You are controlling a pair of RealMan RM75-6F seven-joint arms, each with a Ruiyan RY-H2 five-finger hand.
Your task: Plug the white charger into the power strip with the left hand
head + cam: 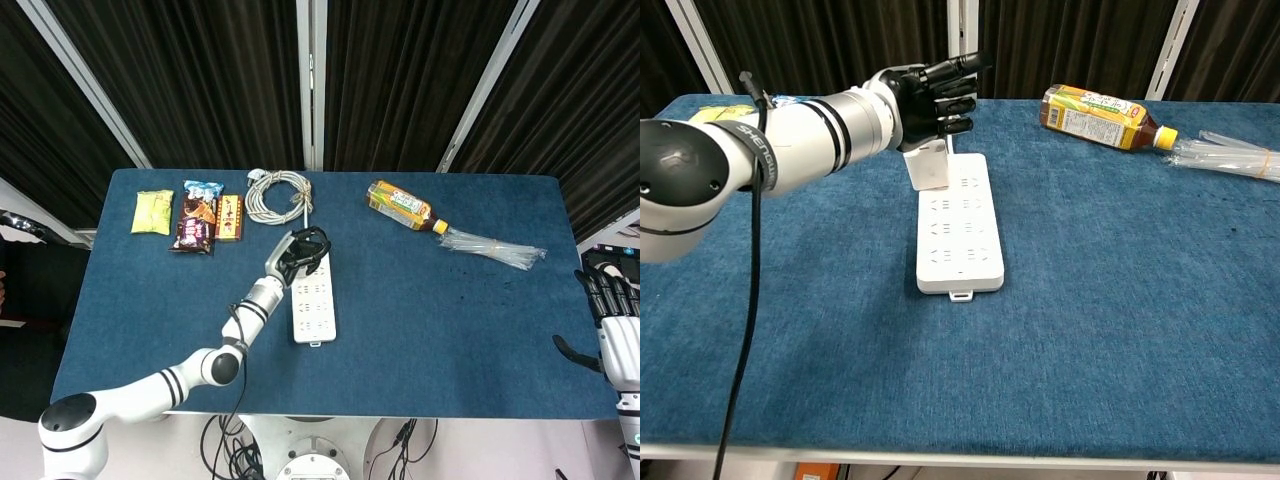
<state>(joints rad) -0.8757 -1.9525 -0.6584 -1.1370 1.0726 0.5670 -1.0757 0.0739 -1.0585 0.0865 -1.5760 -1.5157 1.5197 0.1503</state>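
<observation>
The white charger (pixel 928 170) stands tilted on the far end of the white power strip (pixel 960 235), which lies lengthwise mid-table. My left hand (pixel 936 95) hovers right over the charger's top with its fingers stretched out and apart, gripping nothing; I cannot tell whether it touches the charger. In the head view the left hand (pixel 298 253) covers the charger and the far end of the power strip (pixel 314 310). My right hand (pixel 612 325) hangs past the table's right edge with its fingers spread and nothing in them.
A coiled white cable (pixel 279 193) lies behind the strip, and snack packs (pixel 205 216) sit at the far left. A tea bottle (pixel 1098 115) and a clear plastic bundle (pixel 1235 155) lie at the far right. Blue cloth covers the table (pixel 1120 330).
</observation>
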